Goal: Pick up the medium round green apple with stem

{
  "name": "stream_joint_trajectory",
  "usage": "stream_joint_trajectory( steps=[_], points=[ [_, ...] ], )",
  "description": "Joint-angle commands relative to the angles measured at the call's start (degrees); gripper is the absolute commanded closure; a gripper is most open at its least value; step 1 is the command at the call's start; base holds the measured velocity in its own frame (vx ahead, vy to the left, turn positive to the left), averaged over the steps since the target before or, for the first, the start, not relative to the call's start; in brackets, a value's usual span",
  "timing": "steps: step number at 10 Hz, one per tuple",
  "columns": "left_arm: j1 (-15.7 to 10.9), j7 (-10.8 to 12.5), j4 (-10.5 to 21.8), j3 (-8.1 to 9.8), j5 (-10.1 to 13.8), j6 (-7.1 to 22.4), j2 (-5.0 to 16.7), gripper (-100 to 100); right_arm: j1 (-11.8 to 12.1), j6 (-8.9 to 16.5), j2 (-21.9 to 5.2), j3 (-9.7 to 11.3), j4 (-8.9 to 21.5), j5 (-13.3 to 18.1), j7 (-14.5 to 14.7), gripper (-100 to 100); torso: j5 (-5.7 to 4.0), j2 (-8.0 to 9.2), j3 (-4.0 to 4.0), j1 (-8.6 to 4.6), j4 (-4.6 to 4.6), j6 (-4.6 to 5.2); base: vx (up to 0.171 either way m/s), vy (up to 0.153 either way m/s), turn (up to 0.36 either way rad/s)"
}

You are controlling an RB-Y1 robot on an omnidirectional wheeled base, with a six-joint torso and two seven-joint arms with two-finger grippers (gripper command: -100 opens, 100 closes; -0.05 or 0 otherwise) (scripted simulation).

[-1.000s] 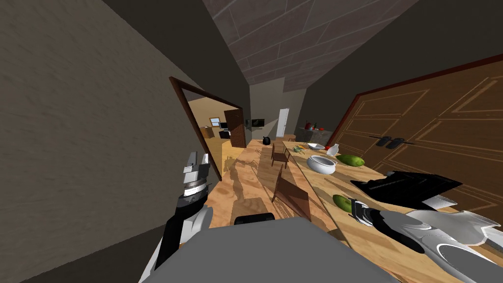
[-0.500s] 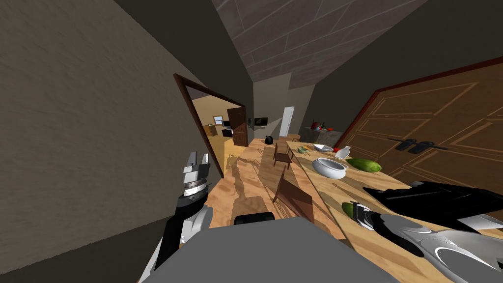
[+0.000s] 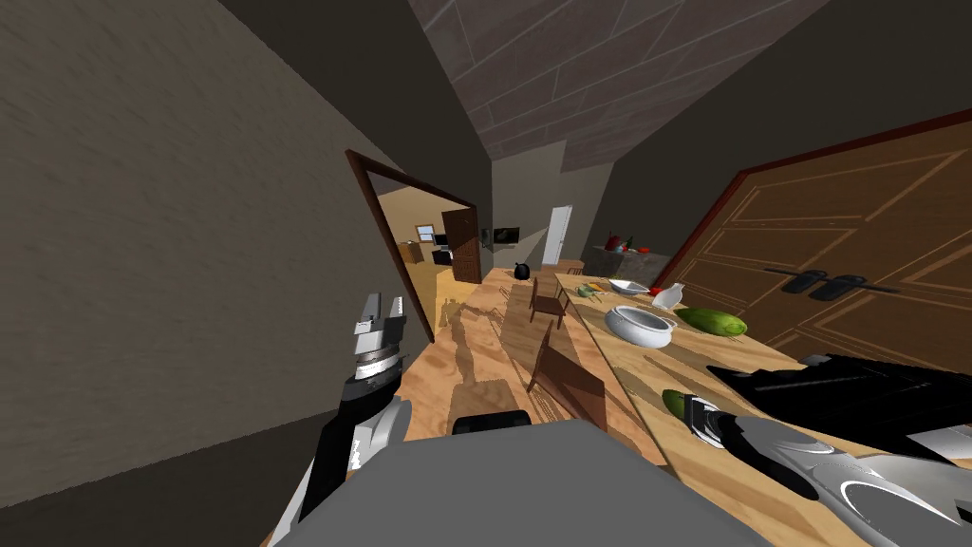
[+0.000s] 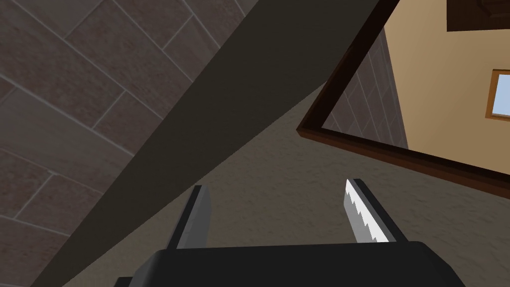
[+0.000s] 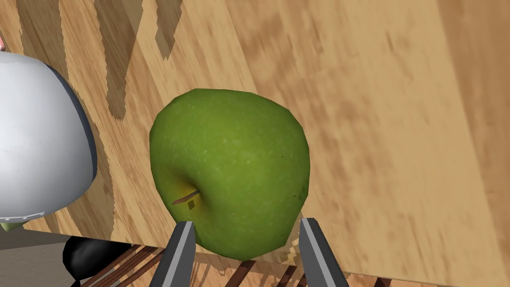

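The green apple (image 5: 229, 169), round with a short brown stem in its dimple, is over the wooden table (image 3: 655, 366) close to its near edge. My right gripper (image 5: 245, 223) has its two fingers open, with the apple just beyond their tips. In the head view the apple (image 3: 672, 401) peeks out just beyond the right gripper (image 3: 691, 410). Whether the apple touches the tabletop, I cannot tell. My left gripper (image 3: 380, 309) is raised at my left side, near the wall, and stands open (image 4: 275, 185) with nothing between its fingers.
A white bowl (image 3: 641, 326) and a long green vegetable (image 3: 710, 321) sit farther along the table. A flat black object (image 3: 835, 385) lies right of the apple. A wooden chair (image 3: 570, 375) stands at the table's left side. A white rounded thing (image 5: 40, 149) is beside the apple.
The whole head view has shifted, so my head or base has turned a little; the table's things slid rightward in it. My right gripper is close to the apple. The left arm has not moved.
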Motion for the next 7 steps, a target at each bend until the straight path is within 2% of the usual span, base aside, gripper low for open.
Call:
stream_joint_trajectory(
  steps=[1,2,3,4,5,6,7],
  points=[
    [0.00,0.00,0.00,0.00,0.00,0.00,0.00,0,0.00,0.00,0.00,0.00,0.00,0.00,0.00,100,0.00,0.00,0.00,0.00,0.00,0.00,0.000,0.000,0.000],
    [0.00,0.00,0.00,0.00,0.00,0.00,0.00,0,0.00,0.00,0.00,0.00,0.00,0.00,0.00,100,0.00,-0.01,0.00,0.01,0.00,0.00,0.000,0.000,0.000],
    [0.00,0.00,0.00,0.00,0.00,0.00,0.00,0,0.00,0.01,0.00,0.00,0.00,0.00,0.01,0,0.01,-0.01,-0.01,0.02,0.00,0.00,0.000,0.000,0.000],
    [0.00,0.00,0.00,0.00,0.00,0.00,0.00,0,-0.02,-1.21,-0.58,-0.73,-0.02,0.09,1.11,100,0.01,-0.01,-0.01,0.02,0.00,0.00,0.033,0.032,-0.211],
    [0.01,0.00,0.00,0.00,0.00,0.00,0.00,0,0.09,-1.94,-1.51,-0.84,-0.86,0.24,1.39,100,0.05,-0.05,-0.04,0.13,-0.04,0.15,0.072,0.090,-0.297],
    [0.01,0.00,0.00,0.00,0.00,0.00,-0.01,0,-0.08,-1.43,-0.92,-0.90,-0.24,0.15,1.19,100,0.08,-0.13,-0.08,0.35,-0.05,0.15,0.031,0.051,-0.077],
    [0.00,0.00,0.00,0.00,0.00,0.00,0.00,0,0.00,-1.69,-0.94,-0.99,-0.12,0.17,1.51,0,0.08,-0.10,-0.06,0.27,-0.02,-0.01,0.002,0.009,0.005]
  ],
)
